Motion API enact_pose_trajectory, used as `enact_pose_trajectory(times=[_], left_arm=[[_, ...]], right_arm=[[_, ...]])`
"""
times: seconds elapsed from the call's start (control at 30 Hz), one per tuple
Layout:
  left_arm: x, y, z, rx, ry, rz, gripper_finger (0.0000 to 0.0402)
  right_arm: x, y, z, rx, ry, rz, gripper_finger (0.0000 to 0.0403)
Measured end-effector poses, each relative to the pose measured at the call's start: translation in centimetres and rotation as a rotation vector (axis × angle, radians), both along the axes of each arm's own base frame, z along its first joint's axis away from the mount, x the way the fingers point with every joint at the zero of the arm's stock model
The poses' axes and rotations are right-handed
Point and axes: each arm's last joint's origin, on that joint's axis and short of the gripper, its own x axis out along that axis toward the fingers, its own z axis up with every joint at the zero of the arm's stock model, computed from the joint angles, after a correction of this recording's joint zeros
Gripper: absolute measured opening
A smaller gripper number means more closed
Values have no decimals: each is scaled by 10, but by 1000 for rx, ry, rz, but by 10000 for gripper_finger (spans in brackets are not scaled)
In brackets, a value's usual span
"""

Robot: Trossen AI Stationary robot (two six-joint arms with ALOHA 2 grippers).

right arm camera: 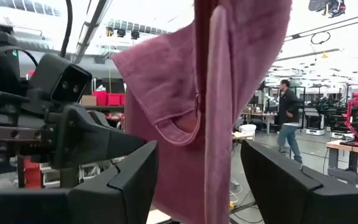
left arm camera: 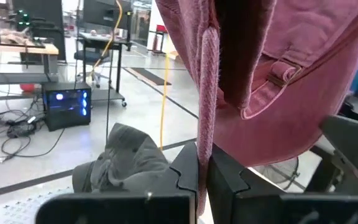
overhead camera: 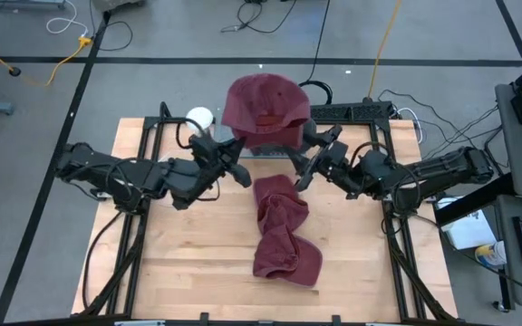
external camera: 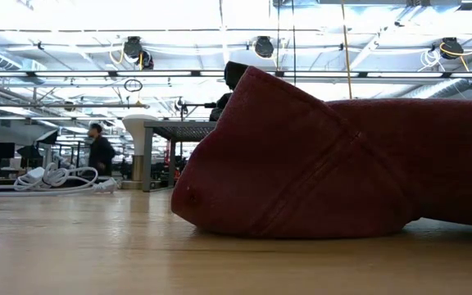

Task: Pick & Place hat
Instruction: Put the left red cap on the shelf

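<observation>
Jaws of the left gripper (left arm camera: 202, 180) are pressed together on the edge of a red hat (overhead camera: 263, 110), the cloth being seen pinched between the two dark fingers (left arm camera: 182, 177) in the left wrist view. Jaws of the right gripper (right arm camera: 197, 180) are spread wide, with a fold of the same hat hanging down between the fingers (right arm camera: 126, 180) and no grip shown. In the high view both grippers are seen at the far middle of the tabletop (overhead camera: 179, 263), the left gripper (overhead camera: 234, 167) and the right gripper (overhead camera: 308, 163) facing each other with the hat held up between and just beyond them. The hat is lifted clear of the wood, and its strap opening is visible from above. Other red hats (overhead camera: 282, 231) are seen crumpled in a loose pile near the middle of the tabletop, just in front of the two grippers; how many there are cannot be told. In the low view one of these (external camera: 342, 164) lies on the wood and fills much of the frame. A white round object (overhead camera: 199, 118) is seen at the far edge, beside the left arm. A person (right arm camera: 288, 118) is seen in the room beyond, in the right wrist view.
</observation>
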Motion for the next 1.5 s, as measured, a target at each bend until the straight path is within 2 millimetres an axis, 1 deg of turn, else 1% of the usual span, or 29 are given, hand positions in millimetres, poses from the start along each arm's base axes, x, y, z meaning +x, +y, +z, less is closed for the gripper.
enact_pose_trajectory(times=[0.13, 0.23, 0.37, 0.5, 0.53, 0.67, 0.77, 0.87, 1.0, 1.1, 1.17, 1.23, 1.37, 1.5], left_arm=[[1, -1, 3, 1, 5, 4, 10], [1, -2, 2, 1, 11, 7, 10], [1, -3, 2, 1, 11, 9, 11], [1, -3, 2, -7, 3, -2, 22], [1, -3, 2, -10, 1, -13, 23], [2, -3, 2, -13, 1, -44, 26], [2, -4, 2, -4, 12, -66, 28], [2, -4, 3, -14, 2, -106, 29], [-2, -5, 6, -48, -22, -198, 37], [-6, -5, 7, -76, -20, -250, 61], [-9, -4, 10, -101, -34, -292, 81], [-14, -2, 9, -126, -12, -326, 102], [-19, 5, 6, -205, 23, -392, 140], [-27, 14, 5, -304, 41, -476, 169]], right_arm=[[-5, 3, 5, 5, -22, 11, 206], [-7, 5, 5, 20, -15, -11, 176], [-10, 8, 5, 42, 3, -85, 110], [-11, 9, 4, 36, 28, -127, 25], [-11, 9, 4, 33, 35, -138, 15], [-11, 8, 5, 21, 48, -162, 16], [-12, 8, 5, 6, 63, -185, 8], [-17, 7, 9, -10, 68, -202, 8], [-30, 4, 19, -51, 61, -197, 6], [-44, 1, 27, -57, 70, -233, 6], [-55, -3, 33, -53, 64, -245, 6], [-64, -5, 36, -50, 68, -243, 6], [-79, -6, 42, -81, 74, -182, 6], [-98, -10, 49, -88, 35, -63, 6]])
